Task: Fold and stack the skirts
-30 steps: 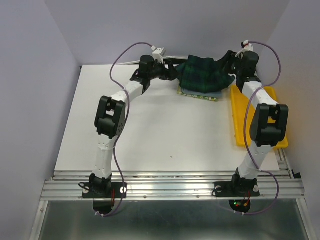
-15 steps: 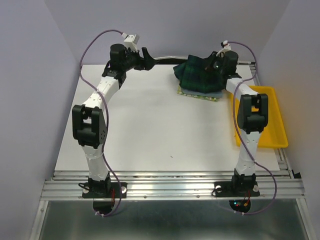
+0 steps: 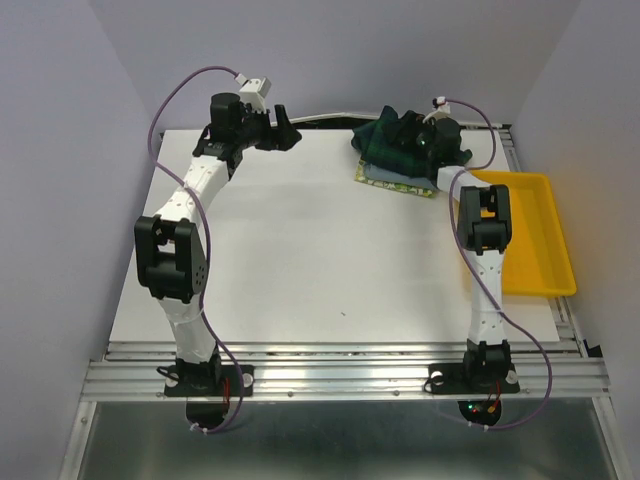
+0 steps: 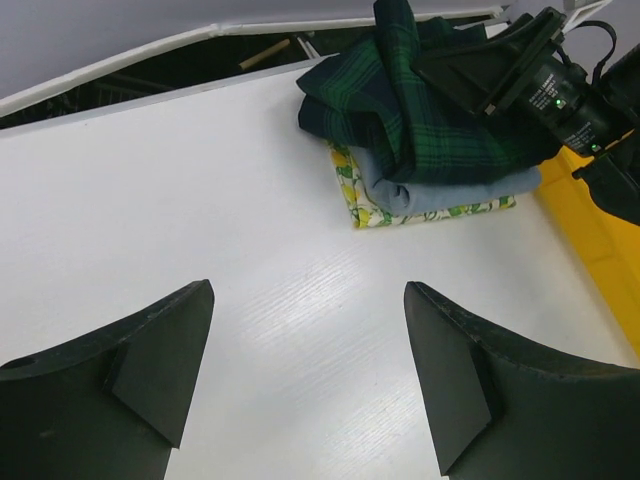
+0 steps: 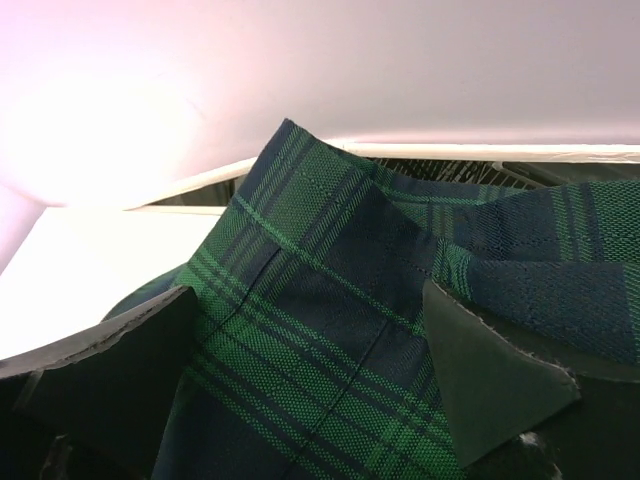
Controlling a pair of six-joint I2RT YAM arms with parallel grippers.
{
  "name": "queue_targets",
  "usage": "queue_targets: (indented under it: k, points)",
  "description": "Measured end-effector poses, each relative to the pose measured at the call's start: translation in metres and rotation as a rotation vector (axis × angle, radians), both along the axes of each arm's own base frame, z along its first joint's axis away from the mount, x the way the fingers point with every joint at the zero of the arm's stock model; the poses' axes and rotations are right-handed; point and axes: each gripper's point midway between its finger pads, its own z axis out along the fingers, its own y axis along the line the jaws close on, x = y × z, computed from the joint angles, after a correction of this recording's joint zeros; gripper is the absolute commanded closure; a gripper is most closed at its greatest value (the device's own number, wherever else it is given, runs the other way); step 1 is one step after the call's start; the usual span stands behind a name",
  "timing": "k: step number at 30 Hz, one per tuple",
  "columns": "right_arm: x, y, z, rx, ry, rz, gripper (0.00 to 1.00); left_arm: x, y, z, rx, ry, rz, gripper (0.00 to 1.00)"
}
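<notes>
Task seems nearly done: the dark green plaid cloth skirt lies bunched on two folded skirts, between the released right gripper fingers; left gripper also released.

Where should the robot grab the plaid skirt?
The plaid skirt lies bunched on the blue skirt, one fold standing up. Probably pinch that raised ridge from above, so the jaws miss the layers below.
</notes>
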Motion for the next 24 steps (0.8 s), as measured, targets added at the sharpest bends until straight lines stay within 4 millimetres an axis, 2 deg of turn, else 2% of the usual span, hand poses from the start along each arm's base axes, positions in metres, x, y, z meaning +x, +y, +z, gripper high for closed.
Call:
queue_targets:
  k: [5, 7, 11, 12, 13, 16, 18, 20, 22, 23, 24]
  points:
    - [-0.003, 0.0, -0.009, -0.011, -0.022, 0.005, 0.0, -0.008, 0.003, -0.008, 0.039, 0.02, -0.013, 0.11]
    - [-0.014, 0.002, -0.013, -0.017, -0.019, 0.021, 0.0, -0.014, 0.004, -0.016, 0.057, 0.042, -0.019, 0.11]
    - [-0.036, 0.007, -0.004, -0.019, 0.002, 0.063, 0.0, -0.023, 0.008, -0.025, 0.091, 0.065, -0.03, 0.1]
    - [-0.043, 0.009, 0.002, -0.019, 0.011, 0.076, 0.0, -0.024, 0.009, -0.026, 0.1, 0.066, -0.03, 0.01]
    - [-0.049, 0.01, 0.008, -0.021, 0.023, 0.088, 0.0, -0.025, 0.01, -0.026, 0.108, 0.065, -0.028, 0.01]
    - [-0.064, 0.014, 0.041, -0.034, 0.025, 0.114, 0.0, -0.027, 0.015, -0.029, 0.155, 0.071, -0.03, 0.01]
    - [-0.076, 0.018, 0.075, -0.056, -0.004, 0.127, 0.0, -0.028, 0.019, -0.028, 0.187, 0.075, -0.025, 0.01]
    - [-0.095, 0.023, 0.117, -0.081, -0.042, 0.139, 0.0, -0.027, 0.025, -0.022, 0.224, 0.068, -0.014, 0.01]
    - [-0.119, 0.029, 0.149, -0.105, -0.066, 0.148, 0.0, -0.023, 0.029, -0.009, 0.253, 0.036, 0.003, 0.01]
    - [-0.135, 0.03, 0.164, -0.126, -0.075, 0.153, 0.0, -0.021, 0.031, -0.005, 0.264, 0.024, 0.009, 0.01]
    - [-0.143, 0.029, 0.17, -0.138, -0.083, 0.151, 0.0, -0.019, 0.034, 0.0, 0.279, 0.01, 0.017, 0.01]
